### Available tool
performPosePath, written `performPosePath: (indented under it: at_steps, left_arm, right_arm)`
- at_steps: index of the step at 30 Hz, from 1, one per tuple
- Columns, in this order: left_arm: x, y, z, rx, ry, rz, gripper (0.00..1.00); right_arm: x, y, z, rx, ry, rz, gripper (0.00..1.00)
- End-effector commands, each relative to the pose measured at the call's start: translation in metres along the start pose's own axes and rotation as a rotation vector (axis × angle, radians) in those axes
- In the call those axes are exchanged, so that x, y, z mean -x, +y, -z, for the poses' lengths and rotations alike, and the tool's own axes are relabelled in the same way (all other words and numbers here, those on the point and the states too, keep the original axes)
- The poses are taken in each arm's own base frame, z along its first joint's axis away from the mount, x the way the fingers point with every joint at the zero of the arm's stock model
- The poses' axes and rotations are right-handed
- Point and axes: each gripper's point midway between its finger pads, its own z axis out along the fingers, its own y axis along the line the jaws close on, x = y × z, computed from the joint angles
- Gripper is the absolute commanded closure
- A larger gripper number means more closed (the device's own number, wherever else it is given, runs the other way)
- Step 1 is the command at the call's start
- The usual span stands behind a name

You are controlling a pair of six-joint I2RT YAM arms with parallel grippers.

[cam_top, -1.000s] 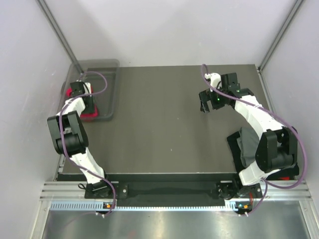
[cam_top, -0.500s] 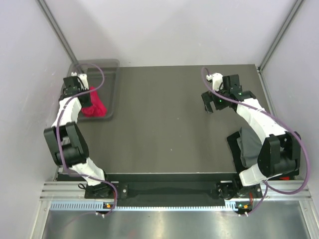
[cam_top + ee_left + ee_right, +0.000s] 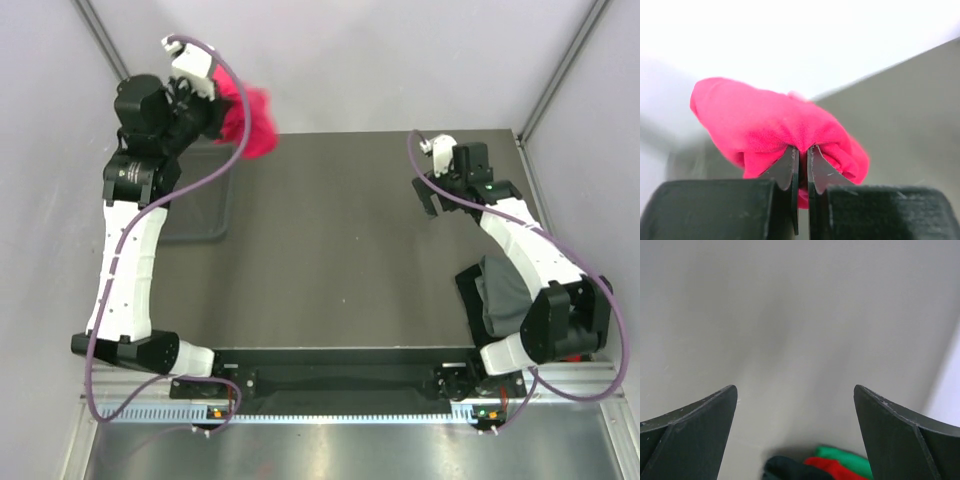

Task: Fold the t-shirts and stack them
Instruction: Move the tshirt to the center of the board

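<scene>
Comparing with half a second back, we see the big change on the left. The left pincer (image 3: pixel 212 112) was low over the clear plastic bin (image 3: pixel 226 214) then; now that arm has swung up high and taken the red t-shirt (image 3: pixel 252 120) out of the bin. The left wrist view shows the left pincer (image 3: pixel 801 150) clamped tight on a bunched fold of the red t-shirt (image 3: pixel 765 122), with cloth bulging out on both sides of the jaws.

The right pincer (image 3: pixel 432 203) has only drifted a touch to the right. It hangs above the far right part of the desk (image 3: pixel 330 270), and in its own wrist view the right pincer (image 3: pixel 795 395) is spread wide with nothing between the fingers. The dark grey t-shirt (image 3: pixel 498 292) hasn't budged.

For room, the red t-shirt hangs in the air right at the far left edge of the desk, close to the back wall (image 3: pixel 350 60). The dark grey t-shirt sits by the near right edge, partly hidden by the right arm. A wide stretch of dark desk lies between the two.

Our count is more than two shirts in view, the red one held up and a pile with grey, black, red and green cloth, though we can't tell exactly how many are in the pile. There's also one bin and two arms.
</scene>
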Motion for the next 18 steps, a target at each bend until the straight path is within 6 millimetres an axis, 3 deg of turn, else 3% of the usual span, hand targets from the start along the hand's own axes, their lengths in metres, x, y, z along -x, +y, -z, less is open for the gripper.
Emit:
performPosePath:
  at_steps: [1, 4, 7, 8, 10, 11, 12, 13, 14, 16, 17, 18]
  left_arm:
    - [0.028, -0.063, 0.005, -0.207, -0.015, -0.014, 1.0]
    - [0.02, -0.097, -0.011, -0.29, 0.017, -0.006, 1.0]
    - [-0.013, -0.129, -0.028, -0.362, 0.09, -0.008, 1.0]
    - [-0.036, -0.141, -0.038, -0.392, 0.144, -0.003, 1.0]
    - [-0.063, -0.161, -0.048, -0.45, 0.208, 0.014, 0.99]
    - [-0.089, -0.173, -0.059, -0.492, 0.272, 0.038, 0.71]
    - [-0.117, -0.183, -0.069, -0.522, 0.337, 0.074, 0.51]
    - [-0.118, -0.183, -0.069, -0.521, 0.34, 0.085, 0.5]
    - [-0.146, -0.187, -0.077, -0.515, 0.404, 0.107, 0.42]
    - [-0.164, -0.185, -0.084, -0.489, 0.441, 0.122, 0.34]
    - [-0.18, -0.182, -0.084, -0.455, 0.473, 0.114, 0.34]
    - [-0.183, -0.179, -0.085, -0.439, 0.462, 0.112, 0.33]
  right_arm:
    - [0.068, -0.047, 0.057, -0.208, -0.214, 0.007, 0.0]
    - [0.082, -0.069, 0.082, -0.288, -0.261, -0.054, 0.0]
    - [0.086, -0.074, 0.092, -0.241, -0.295, -0.139, 0.0]
    - [0.095, -0.062, 0.096, -0.143, -0.343, -0.141, 0.0]
    - [0.106, -0.064, 0.104, -0.097, -0.395, -0.189, 0.0]
    - [0.113, -0.055, 0.102, -0.038, -0.409, -0.207, 0.0]
    - [0.118, -0.045, 0.105, 0.016, -0.408, -0.2, 0.0]
    - [0.121, -0.042, 0.106, 0.024, -0.414, -0.194, 0.0]
    - [0.122, -0.031, 0.106, 0.064, -0.413, -0.15, 0.0]
    - [0.113, -0.001, 0.103, 0.146, -0.408, -0.041, 0.0]
    - [0.107, 0.014, 0.101, 0.191, -0.412, 0.089, 0.0]
    - [0.084, 0.033, 0.085, 0.226, -0.357, 0.16, 0.0]
